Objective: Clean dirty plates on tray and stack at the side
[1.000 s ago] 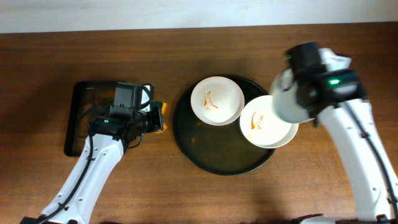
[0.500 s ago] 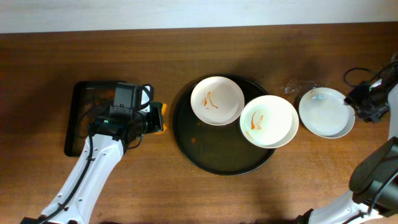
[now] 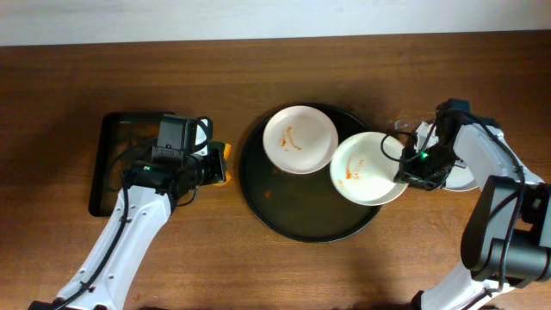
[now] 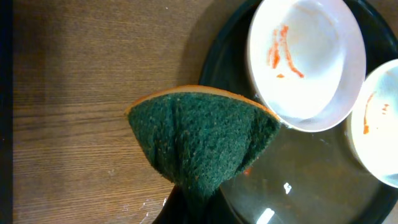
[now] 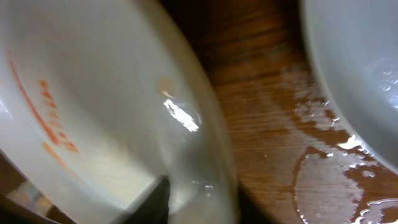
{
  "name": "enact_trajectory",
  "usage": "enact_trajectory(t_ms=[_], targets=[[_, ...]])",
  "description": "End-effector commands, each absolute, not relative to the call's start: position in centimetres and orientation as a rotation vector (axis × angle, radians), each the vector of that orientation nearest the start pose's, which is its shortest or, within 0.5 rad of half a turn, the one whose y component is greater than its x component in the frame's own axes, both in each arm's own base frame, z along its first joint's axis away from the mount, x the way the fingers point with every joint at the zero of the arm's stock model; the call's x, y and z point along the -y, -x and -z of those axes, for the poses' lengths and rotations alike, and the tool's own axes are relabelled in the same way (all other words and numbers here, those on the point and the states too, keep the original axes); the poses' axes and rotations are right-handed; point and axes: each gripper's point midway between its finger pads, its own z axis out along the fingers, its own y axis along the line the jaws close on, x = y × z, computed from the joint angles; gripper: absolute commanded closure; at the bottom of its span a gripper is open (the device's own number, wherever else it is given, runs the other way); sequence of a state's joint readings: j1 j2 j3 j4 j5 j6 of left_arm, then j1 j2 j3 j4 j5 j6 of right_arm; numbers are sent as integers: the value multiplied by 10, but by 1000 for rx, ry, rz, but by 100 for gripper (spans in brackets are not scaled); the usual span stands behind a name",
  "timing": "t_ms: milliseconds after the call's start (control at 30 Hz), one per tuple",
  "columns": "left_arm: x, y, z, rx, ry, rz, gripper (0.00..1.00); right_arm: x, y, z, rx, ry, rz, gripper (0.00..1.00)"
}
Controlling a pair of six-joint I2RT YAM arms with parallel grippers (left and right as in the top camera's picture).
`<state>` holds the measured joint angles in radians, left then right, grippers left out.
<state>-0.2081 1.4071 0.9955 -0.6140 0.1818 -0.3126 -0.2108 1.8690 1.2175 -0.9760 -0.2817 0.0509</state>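
The left gripper [image 3: 216, 164] squeezes a green sponge [image 4: 202, 146]. The right gripper [image 3: 412, 169] is at the edge of a dirty plate [image 3: 362, 169]; I cannot tell if it grips.

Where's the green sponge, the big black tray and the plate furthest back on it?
green sponge [image 4: 205, 140]: left wrist view, middle of its green face.
black tray [image 3: 301, 213]: overhead view, bare floor near its front.
back plate [image 3: 301, 141]: overhead view, its white inside by the smear.

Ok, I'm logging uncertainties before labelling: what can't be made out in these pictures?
Right tool: overhead, its dark wrist covers the fingers; the right wrist view is blurred, so a grip on the smeared plate is unclear.
Third plate: overhead mostly under the right arm; cut off in the right wrist view.
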Motion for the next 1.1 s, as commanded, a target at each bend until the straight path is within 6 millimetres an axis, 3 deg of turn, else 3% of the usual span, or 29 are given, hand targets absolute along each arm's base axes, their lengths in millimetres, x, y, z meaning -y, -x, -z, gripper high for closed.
enact_trajectory(t_ms=[0,100,200,300,367,433,533,700,733,900,1067], targets=[[102,-342,-137,-2587,51,419,100,3,-312,-25,-3141,-393,-491,96],[104,-342,-137,-2587,46,434,100,0,-295,-27,-3210,-417,-508,96],[129,-340,-144,-2562,-30,556,100,-3,-279,-30,-3271,-443,-524,96],[193,-334,-159,-2460,-258,644,100,-4,-274,-31,-3293,-452,-529,96],[247,-325,-167,-2387,-402,838,100,-4,-274,-31,-3294,-452,-530,96],[296,-316,-160,-2345,-514,1068,100,-4,-273,-31,-3295,-453,-530,96],[337,-314,-154,-2319,-591,1224,100,-4,-274,-31,-3293,-451,-529,96],[393,-303,-121,-2320,-610,1370,100,-3,-274,-31,-3291,-451,-528,96],[408,-297,-106,-2358,-563,1419,100,-3,-274,-31,-3292,-450,-528,96],[414,-294,-72,-2510,-362,1475,100,-3,-274,-31,-3293,-450,-523,96],[420,-286,-49,-2561,-350,1472,100,-3,-275,-30,-3291,-449,-522,96]])
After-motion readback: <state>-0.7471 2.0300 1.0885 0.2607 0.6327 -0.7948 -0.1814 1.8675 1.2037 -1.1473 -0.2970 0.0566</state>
